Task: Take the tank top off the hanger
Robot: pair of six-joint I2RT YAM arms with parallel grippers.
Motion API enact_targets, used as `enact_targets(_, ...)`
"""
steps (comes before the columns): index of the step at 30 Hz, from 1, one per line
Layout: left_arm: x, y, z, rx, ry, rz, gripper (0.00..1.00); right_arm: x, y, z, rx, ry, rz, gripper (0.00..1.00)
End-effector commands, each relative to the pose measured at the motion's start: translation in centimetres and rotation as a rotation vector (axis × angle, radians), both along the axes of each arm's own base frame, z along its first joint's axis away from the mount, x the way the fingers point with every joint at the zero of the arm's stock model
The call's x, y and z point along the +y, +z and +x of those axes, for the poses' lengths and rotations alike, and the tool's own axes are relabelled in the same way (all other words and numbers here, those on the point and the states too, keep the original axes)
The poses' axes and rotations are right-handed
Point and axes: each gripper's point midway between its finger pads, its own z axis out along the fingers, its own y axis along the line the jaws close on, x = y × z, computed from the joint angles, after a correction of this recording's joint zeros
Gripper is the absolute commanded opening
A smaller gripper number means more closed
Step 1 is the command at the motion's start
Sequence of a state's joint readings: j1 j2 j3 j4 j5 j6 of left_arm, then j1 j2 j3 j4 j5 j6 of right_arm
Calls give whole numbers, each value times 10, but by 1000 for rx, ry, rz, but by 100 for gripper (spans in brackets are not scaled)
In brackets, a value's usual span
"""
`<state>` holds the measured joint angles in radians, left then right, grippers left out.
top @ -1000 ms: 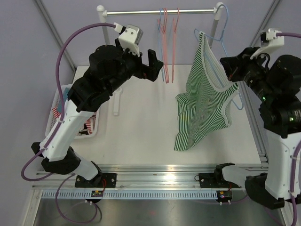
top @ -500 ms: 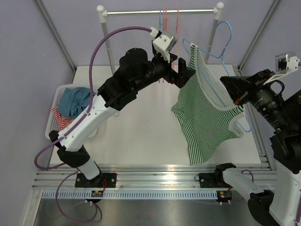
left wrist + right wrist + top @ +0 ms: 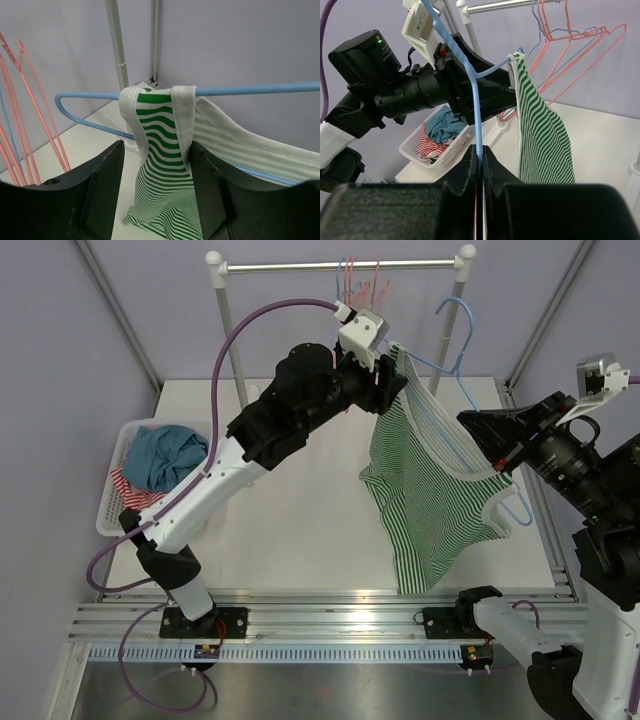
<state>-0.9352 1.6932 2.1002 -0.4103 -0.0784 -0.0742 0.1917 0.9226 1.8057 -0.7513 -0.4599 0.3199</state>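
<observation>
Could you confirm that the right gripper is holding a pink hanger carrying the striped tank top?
Not quite: the hanger in the right gripper is blue, not pink, as the right wrist view shows. It does carry the striped tank top.

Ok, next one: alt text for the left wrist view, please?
The open left claw straddles the shoulder strap of a green-and-white striped tank top draped over a blue hanger. At left are pink hangers, with a metal rack pole behind.
</observation>
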Motion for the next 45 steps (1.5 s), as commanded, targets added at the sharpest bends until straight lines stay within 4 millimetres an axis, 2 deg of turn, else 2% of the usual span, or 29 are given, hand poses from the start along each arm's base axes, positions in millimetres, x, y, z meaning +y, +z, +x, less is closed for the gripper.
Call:
enact_targets(1, 1, 4, 13, -38, 59, -6, 56, 5, 25, -13, -101, 49, 27, 0)
enact_targets(2, 2, 4, 14, -41, 66, -4, 51, 5, 25, -13, -103, 48, 25, 0)
enact_targets(3, 4, 5, 15, -41, 75, -5, 35, 4, 24, -11, -103, 36, 19, 0)
enact_targets(5, 13, 6, 20, -37, 128, -4, 19, 2, 19, -5, -88, 23, 11, 0)
enact_targets(6, 18, 5, 21, -30, 154, -2, 6, 3, 15, -1, -84, 22, -4, 0)
enact_targets(7, 34, 9, 26, -26, 238, -11, 1, 4, 9, 4, -67, 23, -13, 0)
enact_targets(9, 60, 10, 32, -3, 364, -33, 0, 8, 0, 10, -52, 45, -38, 0)
enact_targets(10, 88, 10, 36, 2, 493, -37, 0, 11, -8, 13, -41, 64, -52, 0)
enact_targets(13, 143, 14, 40, 32, 714, -88, 0, 21, -17, 6, -66, 148, -85, 0)
enact_targets(14, 169, 18, 38, 43, 770, -102, 0, 24, -18, 4, -76, 168, -94, 0)
enact_targets(16, 198, 20, 37, 73, 859, -149, 0, 29, -21, -3, -98, 219, -111, 0)
enact_targets(17, 220, 23, 33, 81, 900, -155, 0, 30, -21, -4, -102, 234, -115, 0)
enact_targets(20, 257, 21, 28, 106, 980, -169, 0, 37, -16, -16, -149, 303, -108, 0)
enact_targets(21, 269, 24, 23, 118, 990, -199, 0, 42, -14, -27, -164, 360, -98, 0)
enact_targets(24, 293, 19, 19, 170, 983, -221, 0, 50, -5, -34, -208, 432, -44, 0)
enact_targets(27, 286, 20, 14, 169, 847, -208, 0, 61, 7, -30, -227, 525, 32, 0)
enact_targets(28, 272, 20, 4, 171, 732, -203, 0, 63, 17, -31, -306, 556, 38, 0)
enact_targets(30, 252, 24, -7, 151, 587, -187, 0, 68, 20, -19, -275, 589, 82, 0)
enact_targets(31, 238, 19, -19, 165, 484, -178, 0, 69, 29, -20, -342, 615, 81, 0)
enact_targets(33, 230, 20, -30, 154, 406, -191, 0, 75, 30, -7, -292, 661, 120, 0)
enact_targets(34, 214, 16, -42, 154, 293, -182, 0, 75, 42, -10, -368, 676, 123, 0)
enact_targets(35, 209, 13, -55, 139, 225, -188, 0, 76, 46, -9, -390, 690, 142, 0)
enact_targets(36, 202, 5, -63, 140, 163, -176, 0, 76, 52, 3, -371, 688, 203, 0)
enact_targets(37, 191, -1, -76, 138, 67, -163, 0, 74, 63, -2, -464, 692, 218, 0)
enact_targets(38, 189, -20, -83, 147, 37, -151, 0, 73, 69, -1, -490, 690, 243, 0)
enact_targets(39, 187, -27, -89, 146, 2, -143, 0, 69, 79, 8, -515, 652, 300, 0)
enact_targets(42, 179, -64, -105, 178, -93, -102, 0, 60, 93, 11, -649, 590, 393, 0)
enact_targets(44, 182, -80, -103, 221, -60, -106, 0, 56, 91, 20, -696, 518, 377, 0)
enact_targets(45, 190, -93, -92, 251, 25, -96, 0, 52, 94, 18, -713, 459, 344, 0)
